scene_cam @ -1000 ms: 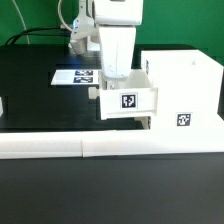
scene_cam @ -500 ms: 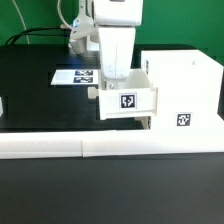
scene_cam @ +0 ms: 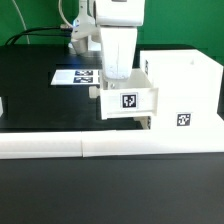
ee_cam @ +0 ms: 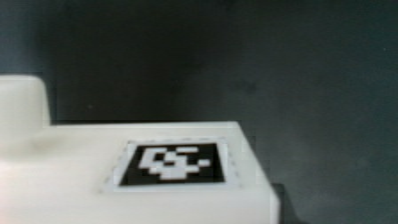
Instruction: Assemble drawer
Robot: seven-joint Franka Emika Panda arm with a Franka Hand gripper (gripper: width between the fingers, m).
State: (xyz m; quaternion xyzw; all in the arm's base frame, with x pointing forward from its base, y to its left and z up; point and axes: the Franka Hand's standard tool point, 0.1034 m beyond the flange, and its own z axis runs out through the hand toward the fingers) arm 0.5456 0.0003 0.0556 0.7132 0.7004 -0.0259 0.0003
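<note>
One tool (scene_cam: 118, 78) reaches down into the small drawer (scene_cam: 128, 101), probably steering it into the case (scene_cam: 185, 95) just beside it; its grip is hidden, so I cannot tell.

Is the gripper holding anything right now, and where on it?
Cannot tell. The gripper is down at the drawer's top rear edge, but its fingertips are hidden.
</note>
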